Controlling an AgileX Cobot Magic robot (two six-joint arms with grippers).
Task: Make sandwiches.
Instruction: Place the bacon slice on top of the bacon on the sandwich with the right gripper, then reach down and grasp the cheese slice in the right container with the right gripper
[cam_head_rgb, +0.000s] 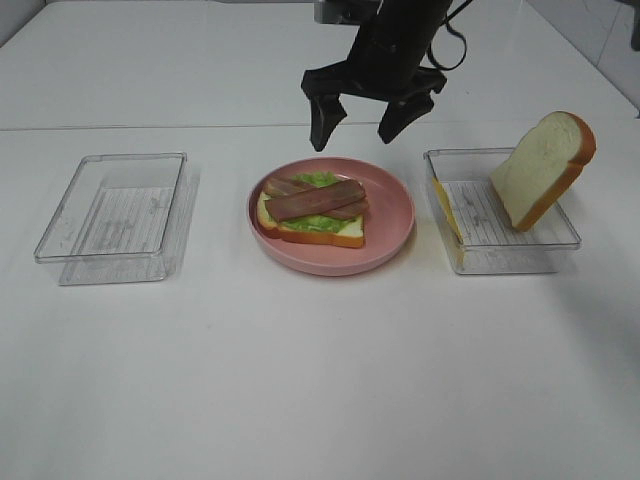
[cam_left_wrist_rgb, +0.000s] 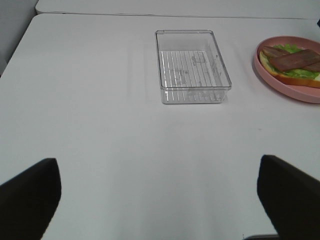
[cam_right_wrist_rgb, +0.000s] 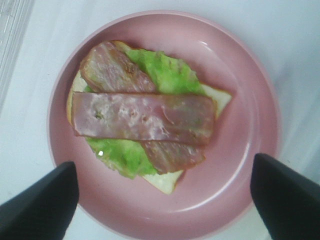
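Hovering with its jaws spread wide and nothing between them, the right claw (cam_head_rgb: 357, 128) hangs above the far rim of the pink plate (cam_head_rgb: 392, 212). Directly beneath it, the unfinished sandwich (cam_head_rgb: 312, 208) sits on that plate: one bread base, green lettuce (cam_head_rgb: 318, 180) over it, and two bacon strips (cam_head_rgb: 315, 200) crossed on top. The right wrist view shows the upper strip lying flat across the lower one, with lettuce showing at both sides.

Further to the robot's right, the right tray (cam_head_rgb: 500, 262) holds the second bread slice (cam_head_rgb: 540, 170), which leans on its edge against the far corner. A thin yellow cheese (cam_head_rgb: 447, 218) stands close against the tray's plate-side wall. On the opposite side, the left tray (cam_head_rgb: 120, 268) shows nothing inside. The left claw (cam_left_wrist_rgb: 157, 200) is also open and empty, over bare worktop (cam_head_rgb: 300, 380) and well apart from that tray.

Assessment: cheese and top slice are not yet placed.

Risks noted:
- The cheese sits tight to the wall. A finger may fail to get behind it, or may shove the light tray along the worktop.
- The leaning slice could topple if pinched off-centre.
- The bacon lies loose. A slice or a claw arriving off-line could push the strips and lettuce off the base.
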